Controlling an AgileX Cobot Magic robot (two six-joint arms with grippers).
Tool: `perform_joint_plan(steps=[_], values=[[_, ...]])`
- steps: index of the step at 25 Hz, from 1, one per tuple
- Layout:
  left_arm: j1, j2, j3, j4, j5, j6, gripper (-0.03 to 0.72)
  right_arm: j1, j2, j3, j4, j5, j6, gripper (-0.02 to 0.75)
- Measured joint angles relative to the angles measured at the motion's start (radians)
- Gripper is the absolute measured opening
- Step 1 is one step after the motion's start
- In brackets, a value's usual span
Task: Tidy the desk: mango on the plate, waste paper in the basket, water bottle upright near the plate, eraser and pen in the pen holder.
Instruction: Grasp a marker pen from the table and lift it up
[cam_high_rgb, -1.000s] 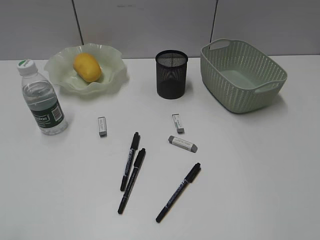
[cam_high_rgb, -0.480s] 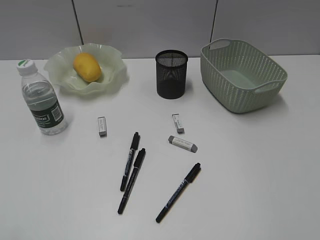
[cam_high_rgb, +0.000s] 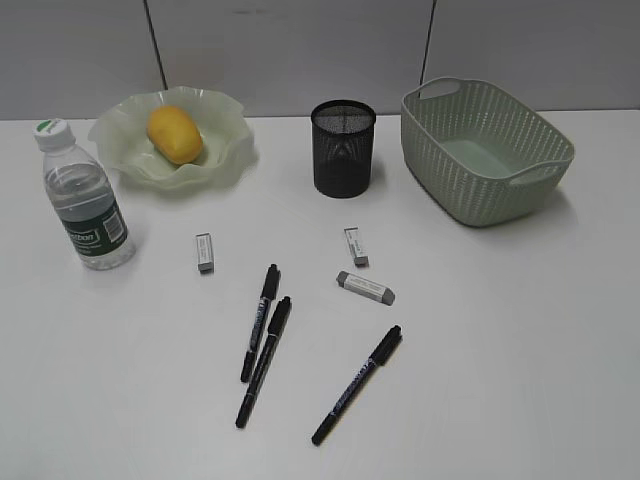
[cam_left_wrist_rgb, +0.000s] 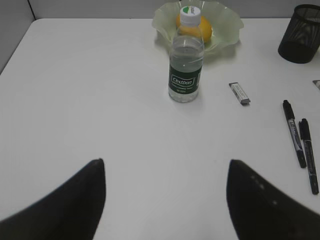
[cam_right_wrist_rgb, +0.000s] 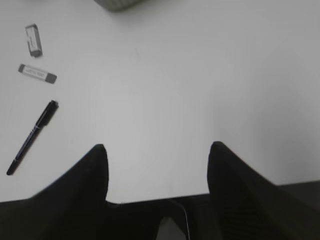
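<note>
The mango (cam_high_rgb: 175, 135), a smooth yellow-orange oval, lies in the pale green wavy-rimmed plate (cam_high_rgb: 225, 150) at the back left of the white counter (cam_high_rgb: 520, 330), its long axis running from back left to front right. Just in front and left of the plate, the water bottle (cam_high_rgb: 85, 200) stands upright, clear with a dark green label and a white cap on top.

The black mesh pen holder (cam_high_rgb: 343, 148) stands at the back middle, and the pale green basket (cam_high_rgb: 485, 150) sits to its right; no paper wad shows in the part of its floor that can be seen.

Three small erasers lie flat in front of the holder: the left eraser (cam_high_rgb: 204, 252) and the middle eraser (cam_high_rgb: 356, 246) point roughly front to back, while the grey eraser (cam_high_rgb: 365, 288) lies nearly crosswise.

Nearer still are three black pens. The left pen (cam_high_rgb: 260, 322) and the second pen (cam_high_rgb: 264, 360) lie close side by side, caps toward the back and slightly right; the right pen (cam_high_rgb: 357, 384) slants more strongly, cap toward the back right.

The left fingers (cam_left_wrist_rgb: 165, 200) stand wide apart above bare counter, holding nothing. The right fingers (cam_right_wrist_rgb: 157, 172) are likewise spread and empty near the counter's front edge.
</note>
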Motion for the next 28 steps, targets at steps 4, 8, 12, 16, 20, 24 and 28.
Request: perform_joint_plan(steps=[4, 8, 12, 16, 20, 24, 28], values=[[0.000, 0.000, 0.000, 0.001, 0.000, 0.000, 0.571, 0.000, 0.207, -0.094, 0.033, 0.080, 0.016, 0.494], [0.000, 0.000, 0.000, 0.001, 0.000, 0.000, 0.571, 0.000, 0.373, -0.158, 0.109, 0.075, 0.018, 0.491], [0.000, 0.000, 0.000, 0.001, 0.000, 0.000, 0.571, 0.027, 0.472, -0.183, 0.166, 0.036, 0.062, 0.490], [0.000, 0.000, 0.000, 0.001, 0.000, 0.000, 0.571, 0.125, 0.562, -0.207, 0.174, 0.004, 0.159, 0.490], [0.000, 0.000, 0.000, 0.001, 0.000, 0.000, 0.571, 0.260, 0.636, -0.212, 0.160, -0.092, 0.291, 0.490], [0.000, 0.000, 0.000, 0.001, 0.000, 0.000, 0.571, 0.384, 0.723, -0.213, 0.146, -0.216, 0.459, 0.490], [0.000, 0.000, 0.000, 0.001, 0.000, 0.000, 0.571, 0.469, 0.830, -0.213, 0.147, -0.339, 0.580, 0.486]])
